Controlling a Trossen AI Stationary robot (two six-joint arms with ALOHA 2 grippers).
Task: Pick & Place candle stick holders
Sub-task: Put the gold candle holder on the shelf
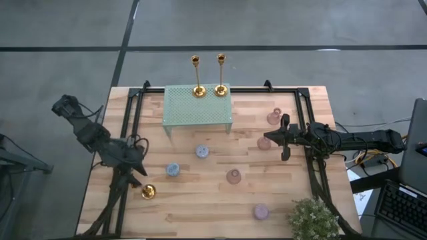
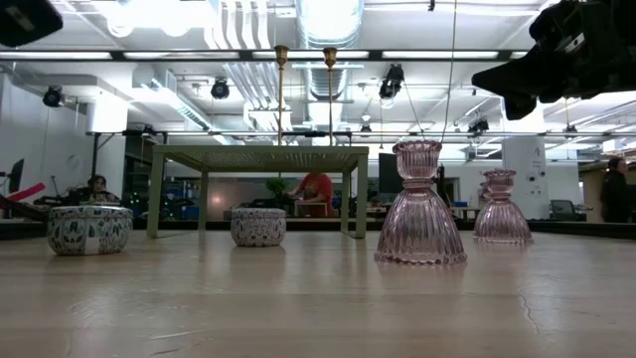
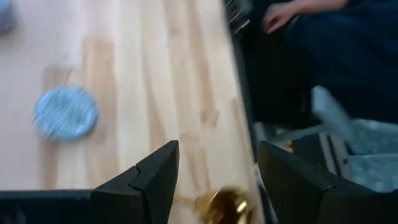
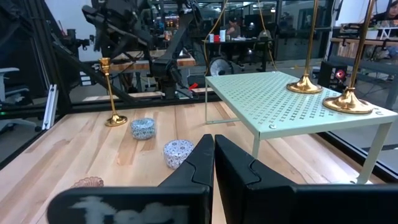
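Candlestick (image 1: 148, 192) upright near table's (image 1: 200, 213) left front edge, stem vertical, just beside left gripper (image 1: 138, 175), nearer that arm by far. Left fingers (image 3: 149, 180) part open, straddling the gold top, not yet gripping. Right gripper (image 1: 283, 138) closed, empty, well apart.

The rack (image 1: 197, 107) is pale green with a regular pattern of small holes. On it stand two shiny gold candlesticks (image 1: 198, 91); a third gold candlestick (image 4: 112, 93) is far from the rack. Near the rack, two round holders (image 2: 257, 227) are white with a blue speckled pattern. The glass holders (image 2: 418, 205) are transparent pink with vertical ribs. The table (image 1: 220, 213) is light wood with pale stripes.
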